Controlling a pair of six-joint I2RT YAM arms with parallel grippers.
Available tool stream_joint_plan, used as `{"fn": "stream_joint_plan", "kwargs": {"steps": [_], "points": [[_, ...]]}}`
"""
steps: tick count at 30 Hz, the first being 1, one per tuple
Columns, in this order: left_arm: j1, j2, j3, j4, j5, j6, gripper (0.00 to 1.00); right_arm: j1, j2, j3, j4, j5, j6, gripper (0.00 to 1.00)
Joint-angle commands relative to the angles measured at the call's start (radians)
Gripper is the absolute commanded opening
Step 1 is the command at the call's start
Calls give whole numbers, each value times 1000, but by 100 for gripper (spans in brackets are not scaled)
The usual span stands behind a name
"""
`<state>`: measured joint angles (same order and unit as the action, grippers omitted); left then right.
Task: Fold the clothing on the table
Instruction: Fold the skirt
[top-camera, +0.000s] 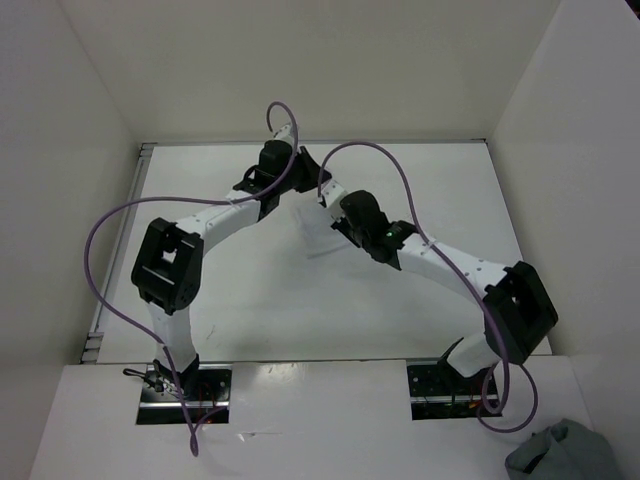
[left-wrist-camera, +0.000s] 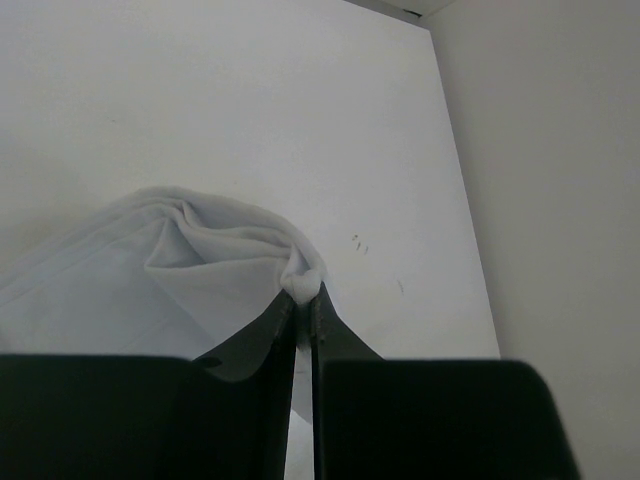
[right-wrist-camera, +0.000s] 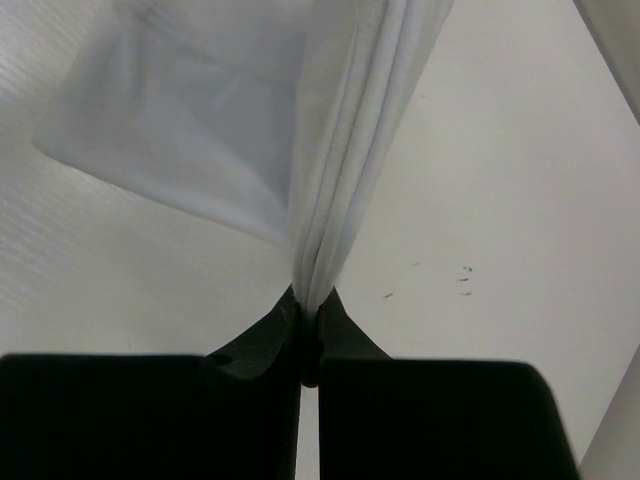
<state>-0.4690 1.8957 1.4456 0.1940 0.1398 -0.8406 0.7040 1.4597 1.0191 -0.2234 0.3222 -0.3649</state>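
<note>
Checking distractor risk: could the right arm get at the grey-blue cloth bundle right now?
Probably not: the right gripper is shut on the white garment, and the grey-blue cloth bundle lies behind the arm's base, past the near edge of the table.

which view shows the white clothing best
Right wrist: the clothing fills the upper frame, pleats pinched in the right end effector. Left wrist shows a bunched part in the left end effector. From the top, arms hide most of it.
</note>
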Motion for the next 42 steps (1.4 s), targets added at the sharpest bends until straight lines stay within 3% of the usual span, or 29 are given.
{"fn": "stream_joint_plan", "kwargs": {"steps": [1, 12, 16, 21, 24, 27, 28, 29, 32, 34, 38, 40, 42], "points": [[38, 38, 7, 82, 24, 9, 12, 18, 54, 96, 4, 14, -2, 0], [119, 161, 72, 93, 127, -32, 16, 121, 266, 209, 53, 55, 18, 0], [144, 180, 93, 84, 138, -32, 22, 166, 341, 236, 73, 77, 37, 0], [176, 201, 125, 49, 168, -12, 50, 196, 462, 335, 82, 121, 84, 0], [213, 201, 134, 39, 159, -2, 60, 231, 484, 363, 94, 55, 57, 6], [253, 162, 102, 30, 159, -2, 74, 265, 452, 342, 105, -13, 29, 27], [262, 149, 93, 19, 159, -2, 78, 265, 433, 308, 105, -38, 29, 42], [271, 135, 79, 19, 146, 12, 87, 265, 412, 291, 117, -58, 29, 50], [305, 80, 47, 10, 130, 23, 93, 217, 277, 231, 162, -159, 87, 72], [319, 62, 36, -11, 130, 23, 95, 128, 150, 222, 148, -311, 141, 81], [328, -53, -40, 5, 162, 43, 95, -7, 56, 291, 46, -442, 165, 80], [288, -137, -94, 56, 211, 66, 90, -90, 19, 268, 36, -521, 155, 71], [261, -188, -168, 80, 266, 92, 79, -138, 10, 213, 53, -560, 168, 36]]}}
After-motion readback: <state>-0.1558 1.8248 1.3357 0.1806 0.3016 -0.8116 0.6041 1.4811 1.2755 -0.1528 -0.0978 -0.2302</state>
